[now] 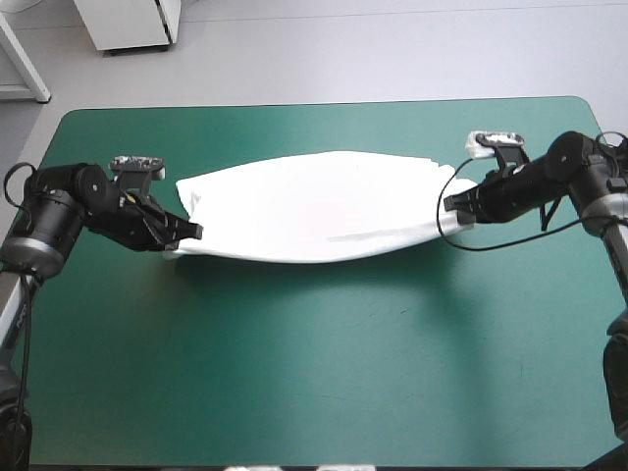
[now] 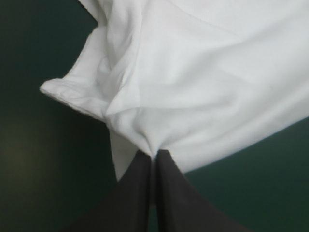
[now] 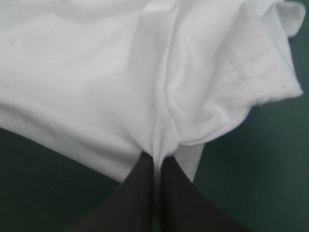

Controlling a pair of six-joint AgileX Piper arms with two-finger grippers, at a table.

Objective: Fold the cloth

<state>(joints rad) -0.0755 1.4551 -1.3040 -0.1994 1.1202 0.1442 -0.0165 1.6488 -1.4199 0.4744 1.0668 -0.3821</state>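
T-shirt [image 1: 314, 206] stretched long from side to side, each end pinched: left gripper [image 1: 194, 232] clenched on one, right gripper [image 1: 459, 209] on other.

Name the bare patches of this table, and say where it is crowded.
The widest bare patch of the teal-green cover lies between the T-shirt and the table's near edge. A narrower strip runs between the T-shirt and the far edge. The middle band is crowded: the left gripper and right gripper both grip the T-shirt.
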